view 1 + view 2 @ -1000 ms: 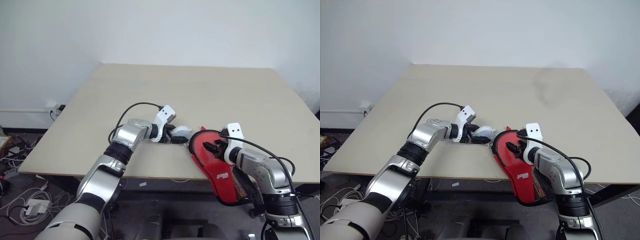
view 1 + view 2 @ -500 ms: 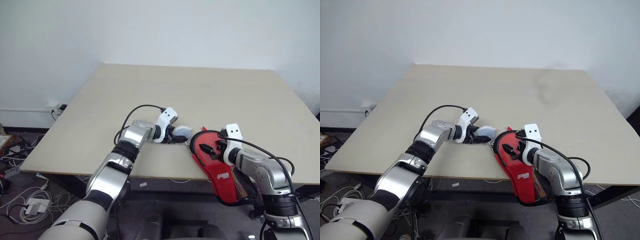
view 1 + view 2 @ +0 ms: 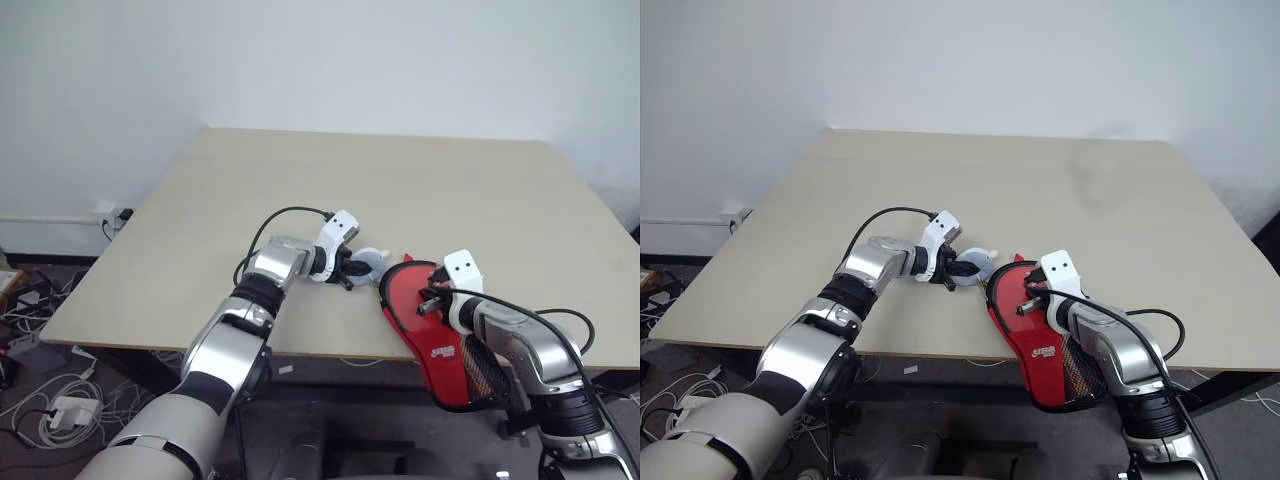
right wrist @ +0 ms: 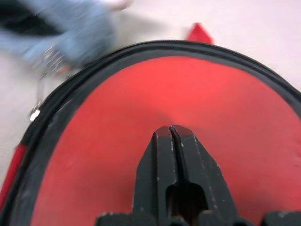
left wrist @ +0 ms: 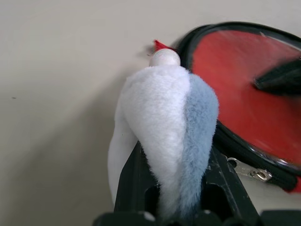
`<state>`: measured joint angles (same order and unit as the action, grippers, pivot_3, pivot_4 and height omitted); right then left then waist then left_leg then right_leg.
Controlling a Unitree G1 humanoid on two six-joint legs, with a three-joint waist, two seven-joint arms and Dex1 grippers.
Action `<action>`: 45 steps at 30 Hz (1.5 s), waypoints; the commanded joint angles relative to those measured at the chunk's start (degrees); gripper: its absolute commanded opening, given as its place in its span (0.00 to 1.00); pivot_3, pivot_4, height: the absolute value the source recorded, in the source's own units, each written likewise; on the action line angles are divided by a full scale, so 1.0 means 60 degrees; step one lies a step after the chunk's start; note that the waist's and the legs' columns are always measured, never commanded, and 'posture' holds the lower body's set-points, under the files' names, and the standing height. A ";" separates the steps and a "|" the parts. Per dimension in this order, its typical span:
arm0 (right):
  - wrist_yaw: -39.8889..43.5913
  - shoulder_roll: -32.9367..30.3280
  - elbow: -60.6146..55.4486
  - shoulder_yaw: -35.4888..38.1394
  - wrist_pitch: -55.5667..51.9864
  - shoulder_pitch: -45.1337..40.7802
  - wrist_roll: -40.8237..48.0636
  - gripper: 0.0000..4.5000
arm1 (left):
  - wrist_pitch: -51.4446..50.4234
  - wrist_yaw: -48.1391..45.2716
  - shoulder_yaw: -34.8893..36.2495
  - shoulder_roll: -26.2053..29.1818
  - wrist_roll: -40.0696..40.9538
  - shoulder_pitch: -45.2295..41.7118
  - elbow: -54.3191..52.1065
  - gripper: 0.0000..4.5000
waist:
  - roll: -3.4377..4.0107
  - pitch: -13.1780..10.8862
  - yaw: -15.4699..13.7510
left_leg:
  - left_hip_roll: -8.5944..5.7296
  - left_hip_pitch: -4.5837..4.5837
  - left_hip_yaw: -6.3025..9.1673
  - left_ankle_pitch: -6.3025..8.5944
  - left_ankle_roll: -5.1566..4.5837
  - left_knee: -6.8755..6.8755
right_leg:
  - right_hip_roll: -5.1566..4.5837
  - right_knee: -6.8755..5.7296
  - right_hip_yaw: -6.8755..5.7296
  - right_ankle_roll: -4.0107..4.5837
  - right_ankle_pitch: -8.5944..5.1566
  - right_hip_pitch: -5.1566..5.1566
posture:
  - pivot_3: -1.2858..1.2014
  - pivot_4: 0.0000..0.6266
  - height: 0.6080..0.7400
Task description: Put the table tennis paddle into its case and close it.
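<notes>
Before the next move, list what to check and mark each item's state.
1. Left tool grips the white-and-blue plush charm: ok.
2. Right tool is shut, tips over the red face of the case: ok.
3. Case fully supported by the table: not ok, its narrow end hangs over the near edge.
4. Paddle inside the case: cannot tell.
5. Zip closed all round: cannot tell.
</notes>
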<state>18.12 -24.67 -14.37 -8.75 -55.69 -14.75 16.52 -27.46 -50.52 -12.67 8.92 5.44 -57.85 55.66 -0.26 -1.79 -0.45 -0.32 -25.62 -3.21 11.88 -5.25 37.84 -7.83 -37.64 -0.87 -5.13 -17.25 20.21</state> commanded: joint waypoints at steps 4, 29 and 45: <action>0.0523 -0.0324 0.0513 -0.1460 -0.0383 0.0763 -0.0545 0.00 | 0.0546 0.0609 0.0667 -0.0266 -0.0106 -0.1293 0.1089 0.06 | -0.0095 0.0057 0.0003 | 0.0006 -0.0001 0.0018 0.0001 0.0001 -0.0001 | 0.0001 0.0000 -0.0011 -0.0001 -0.0001 -0.0002 | 0.52 0.00 0.81; 0.0006 0.0156 -0.0443 -0.0804 -0.0494 0.1842 -0.1113 0.00 | 0.3413 0.4768 0.1778 -0.2503 -0.1500 -0.3381 0.3686 0.06 | -0.0164 0.0100 -0.0025 | 0.0021 -0.0015 0.0061 0.0028 0.0050 0.0004 | -0.0015 0.0008 -0.0047 -0.0003 -0.0002 -0.0016 | 0.52 0.00 0.81; -0.0339 0.0495 -0.0157 -0.0525 -0.0245 0.1708 -0.1499 0.00 | 0.5699 0.3220 0.0604 -0.3971 -0.2946 -0.2204 0.3574 0.22 | -0.0160 0.0101 -0.0054 | 0.0016 -0.0021 0.0066 0.0030 0.0054 0.0009 | -0.0019 0.0013 -0.0056 -0.0001 -0.0002 -0.0016 | 0.52 0.00 0.81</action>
<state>16.10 -21.75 -22.32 -9.99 -54.09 -6.65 8.23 4.00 -29.58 -8.70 -9.90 -12.52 -71.15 80.56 -1.21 -1.18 -0.77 -0.22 -25.75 -2.81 12.06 -4.92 37.90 -7.95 -37.56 -1.20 -5.14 -17.26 20.11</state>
